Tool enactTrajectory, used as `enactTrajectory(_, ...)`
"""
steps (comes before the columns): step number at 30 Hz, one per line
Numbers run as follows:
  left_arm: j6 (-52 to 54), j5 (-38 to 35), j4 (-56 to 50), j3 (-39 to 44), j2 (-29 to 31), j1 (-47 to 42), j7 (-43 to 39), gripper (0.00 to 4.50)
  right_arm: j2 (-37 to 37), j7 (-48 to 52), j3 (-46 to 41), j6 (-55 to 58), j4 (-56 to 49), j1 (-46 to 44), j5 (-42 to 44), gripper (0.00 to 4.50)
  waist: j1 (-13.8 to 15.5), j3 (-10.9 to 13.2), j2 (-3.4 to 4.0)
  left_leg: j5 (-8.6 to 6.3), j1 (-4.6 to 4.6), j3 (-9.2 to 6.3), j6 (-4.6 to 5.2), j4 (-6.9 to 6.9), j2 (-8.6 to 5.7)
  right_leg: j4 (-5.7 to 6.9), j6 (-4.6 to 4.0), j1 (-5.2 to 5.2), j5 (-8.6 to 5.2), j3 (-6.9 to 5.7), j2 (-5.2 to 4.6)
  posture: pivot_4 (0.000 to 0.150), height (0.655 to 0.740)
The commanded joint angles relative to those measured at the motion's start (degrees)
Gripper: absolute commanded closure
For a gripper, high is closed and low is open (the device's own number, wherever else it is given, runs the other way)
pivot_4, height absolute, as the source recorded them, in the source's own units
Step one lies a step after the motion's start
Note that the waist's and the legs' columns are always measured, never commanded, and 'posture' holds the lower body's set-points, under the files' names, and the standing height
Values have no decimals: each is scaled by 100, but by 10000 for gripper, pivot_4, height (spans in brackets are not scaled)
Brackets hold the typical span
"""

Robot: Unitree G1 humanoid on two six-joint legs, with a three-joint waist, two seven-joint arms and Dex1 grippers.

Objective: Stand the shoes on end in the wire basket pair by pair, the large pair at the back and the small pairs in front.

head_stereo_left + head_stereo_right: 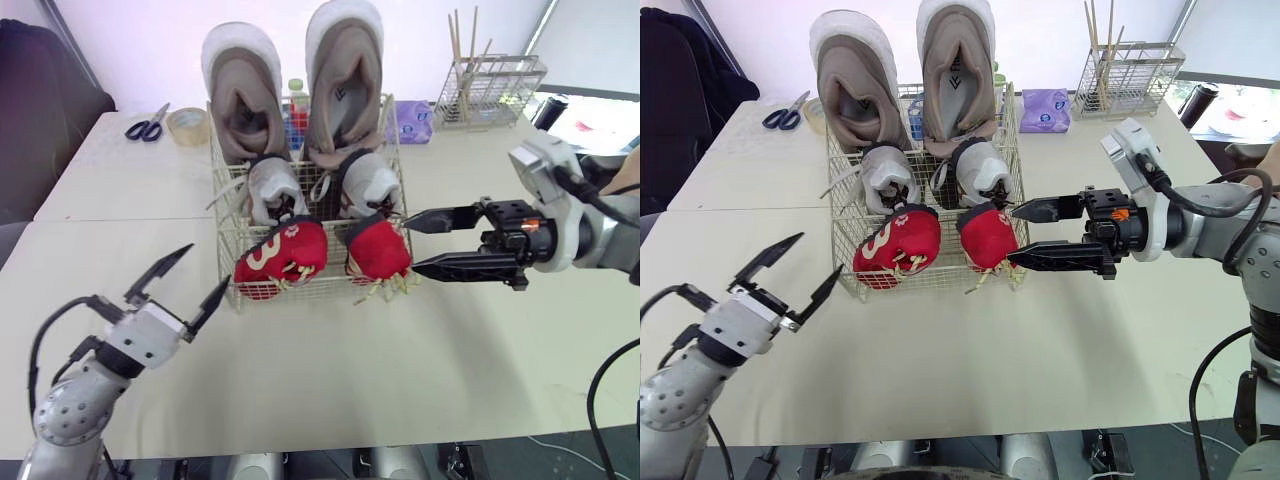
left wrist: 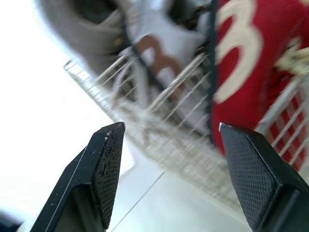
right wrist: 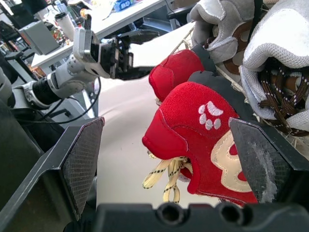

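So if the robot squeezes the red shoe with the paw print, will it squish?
Probably squishes: the red shoe looks soft and fuzzy. Likely light, being among the smallest. Its dangling laces could snag the wire basket.

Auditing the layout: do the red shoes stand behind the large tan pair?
No, the red shoes stand at the front of the wire basket, with the large tan pair at the back.

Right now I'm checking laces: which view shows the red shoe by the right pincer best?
The right wrist view: that red shoe looms ahead of the open right pincer, paw print and laces plain. Both eye views show it smaller, at the wire basket's front. The left wrist view shows the other red shoe.
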Motion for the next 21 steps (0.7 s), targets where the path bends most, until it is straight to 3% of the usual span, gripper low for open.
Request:
enactTrajectory(1, 872, -512, -454, 1098, -168, 63, 570, 12694, -83, 108, -132, -85, -116, 35, -17, 0, 5, 0, 0, 0, 0, -1, 0, 0, 0, -1, 1, 0, 0, 0, 0, 1500, 7400)
enactTrajectory(3, 1401, -731, -434, 1653, -246, 144, 772, 12694, -136, 146, -189, -100, -69, 84, -68, 0, 2, 0, 0, 0, 0, -5, 0, 0, 0, 0, 5, 0, 3, 0, 0, 1500, 7400)
enactTrajectory(6, 2406, -1432, -70, 2196, -285, 502, 682, 4868, -274, 243, -278, -254, 128, 228, -313, 0, -3, 0, 0, 0, 1, -3, 0, 0, -1, 0, 6, 1, 3, 0, 1, 1500, 7400)
enactTrajectory(7, 3049, -1910, -29, 2154, -249, 642, 549, 305, -368, 301, -304, -335, 208, 313, -443, 0, -1, 0, 0, -1, 1, -1, 2, 0, -1, -2, 6, 0, 3, 0, 0, 1500, 7400)
enactTrajectory(10, 4390, -2559, -76, 1944, -40, 723, 508, 305, -578, 428, -426, -522, 405, 568, -710, 0, 25, 3, -6, -2, 0, -3, 2, 1, -2, -5, -10, 1, -7, 1, 0, 1500, 7400)
enactTrajectory(13, 4933, -3262, -233, 2018, -10, 337, 624, 305, -680, 440, -623, -622, 505, 1009, -885, 0, 72, 5, -18, -1, 0, -13, -1, 2, -4, -6, -16, 1, -11, -2, 0, 1500, 7400)
enactTrajectory(21, 5523, -4201, -301, 2045, 237, -164, 429, 305, -310, 106, -1090, -973, 301, 2234, -1142, 0, 73, 1, -21, -1, 3, -5, -1, 5, -5, -2, 5, 6, 1, 3, 1, 1500, 7400)
